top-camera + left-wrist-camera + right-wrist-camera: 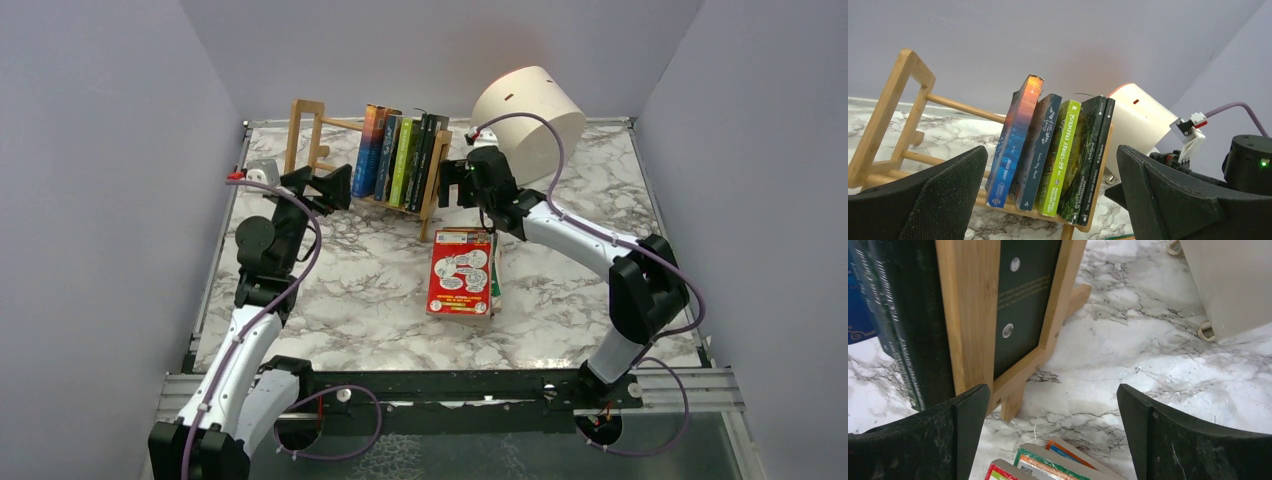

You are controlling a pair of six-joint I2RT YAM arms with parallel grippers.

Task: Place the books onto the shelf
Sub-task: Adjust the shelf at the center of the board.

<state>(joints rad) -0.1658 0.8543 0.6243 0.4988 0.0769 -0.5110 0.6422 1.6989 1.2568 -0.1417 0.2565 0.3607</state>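
Observation:
Several books (402,160) lean upright in the right half of the light-wood shelf (306,135); in the left wrist view their spines (1048,155) run blue, dark teal, lime green, dark green, black. My left gripper (322,187) hovers open just left-front of them, nothing between its fingers (943,200). A small pile of books (461,272), a red cover on top, lies flat on the marble in front of the shelf. My right gripper (457,183) stands open by the shelf's right end (973,315), above the pile's far corners (1048,465).
A cream drum (530,118) lies tilted at the back right, close behind the right arm. Grey walls enclose the marble table (360,290) on three sides. The shelf's left half (903,120) holds no books.

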